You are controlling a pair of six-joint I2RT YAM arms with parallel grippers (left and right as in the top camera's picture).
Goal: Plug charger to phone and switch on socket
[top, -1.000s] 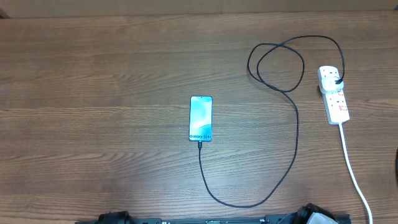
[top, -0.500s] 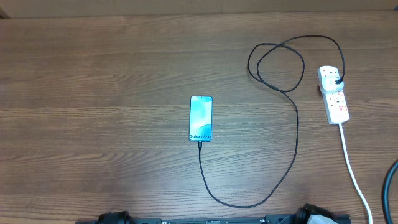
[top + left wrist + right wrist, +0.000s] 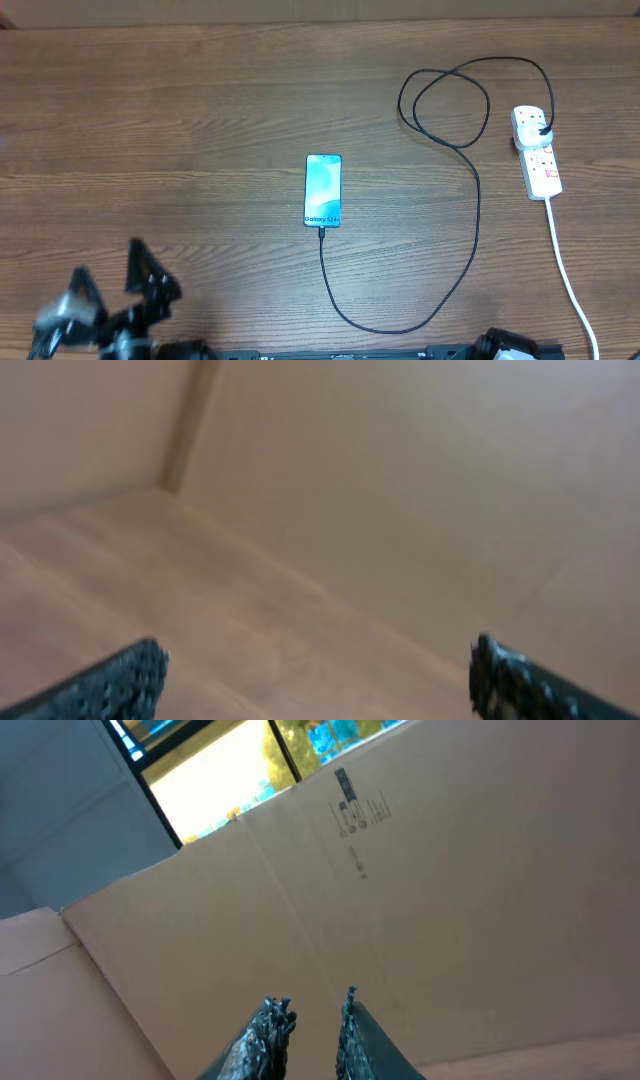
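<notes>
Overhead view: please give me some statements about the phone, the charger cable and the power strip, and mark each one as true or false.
1. The phone lies screen up on the table. True.
2. The charger cable ends far from the phone. False: its tip meets the phone's bottom edge.
3. The black plug sits in the power strip. True.
4. The left gripper holds the phone. False: it is open and empty, at the lower left, apart from the phone.
</notes>
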